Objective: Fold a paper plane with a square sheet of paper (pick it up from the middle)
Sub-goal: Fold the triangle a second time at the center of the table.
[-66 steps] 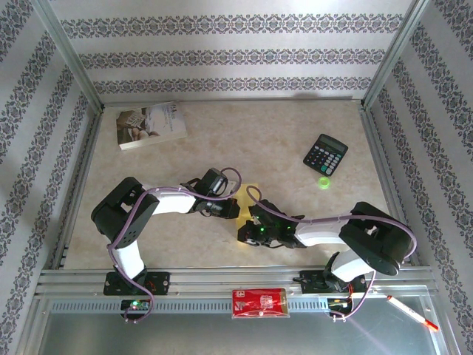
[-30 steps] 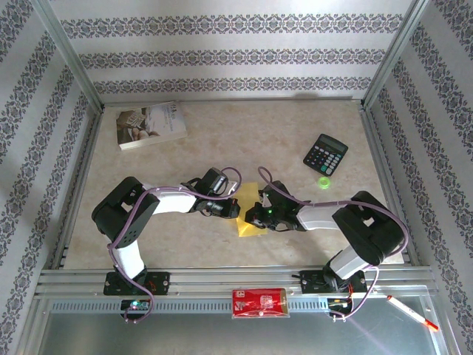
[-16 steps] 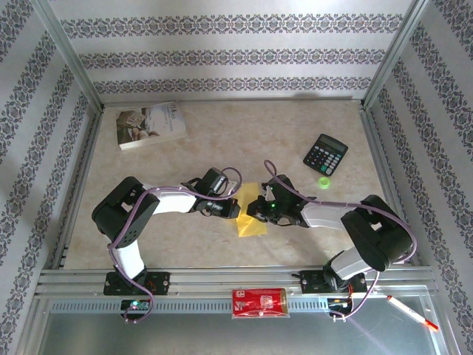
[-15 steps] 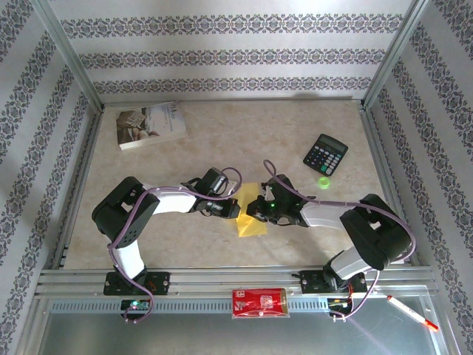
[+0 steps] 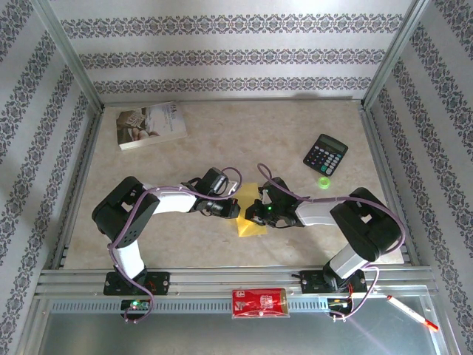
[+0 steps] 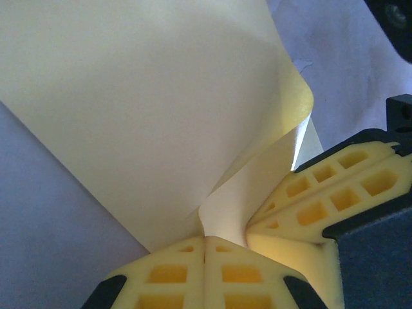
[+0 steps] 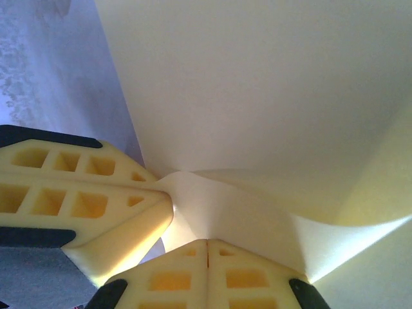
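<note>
The yellow folded sheet of paper (image 5: pixel 250 222) lies on the table between the two grippers. My left gripper (image 5: pixel 235 210) is shut on the paper's left edge; in the left wrist view its jaws (image 6: pixel 205 241) meet with the paper (image 6: pixel 141 109) pinched between them. My right gripper (image 5: pixel 250 212) is shut on the same paper from the right; in the right wrist view its jaws (image 7: pixel 206 243) are pressed together on a buckled flap (image 7: pixel 257 96). Each wrist view also shows the other gripper's fingers (image 6: pixel 335 193) (image 7: pixel 84 199) close by. No finished paper plane is visible.
A white printed book (image 5: pixel 150 124) lies at the back left. A black calculator (image 5: pixel 325 154) and a small green object (image 5: pixel 324 182) sit at the right. A red packet (image 5: pixel 259 302) and a pen (image 5: pixel 412 312) rest on the near rail.
The right gripper moved up from the paper's near edge to its middle and closed in beside the left gripper. The paper shifted slightly. The left arm stayed put.
</note>
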`<action>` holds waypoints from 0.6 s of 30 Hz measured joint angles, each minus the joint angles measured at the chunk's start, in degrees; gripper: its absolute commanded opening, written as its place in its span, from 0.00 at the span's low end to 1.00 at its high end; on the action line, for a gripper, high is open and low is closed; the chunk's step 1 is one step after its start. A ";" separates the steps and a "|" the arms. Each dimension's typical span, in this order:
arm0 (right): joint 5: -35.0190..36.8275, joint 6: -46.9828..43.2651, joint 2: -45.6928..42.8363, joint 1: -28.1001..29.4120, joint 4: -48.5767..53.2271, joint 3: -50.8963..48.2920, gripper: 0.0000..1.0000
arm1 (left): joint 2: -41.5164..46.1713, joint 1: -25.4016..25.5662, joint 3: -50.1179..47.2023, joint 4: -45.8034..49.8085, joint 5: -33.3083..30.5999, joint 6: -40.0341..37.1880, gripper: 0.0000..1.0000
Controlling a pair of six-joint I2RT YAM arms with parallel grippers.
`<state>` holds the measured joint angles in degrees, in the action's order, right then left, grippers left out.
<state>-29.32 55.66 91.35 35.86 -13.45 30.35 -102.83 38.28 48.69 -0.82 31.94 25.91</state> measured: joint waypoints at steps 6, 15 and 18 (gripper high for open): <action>-0.81 -0.15 0.31 -0.13 -1.62 -0.74 0.05 | 0.02 0.00 0.11 0.15 0.00 0.02 0.00; -1.29 0.07 0.31 -0.37 -5.62 -2.62 0.05 | 0.46 0.39 0.98 1.90 -1.36 0.24 0.19; -1.22 0.33 0.44 -0.35 -6.60 -2.84 0.04 | 2.36 0.94 0.72 3.30 -3.39 0.76 0.29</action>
<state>-30.55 55.99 91.79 35.51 -20.05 27.51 -100.47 39.22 49.41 2.48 28.56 26.68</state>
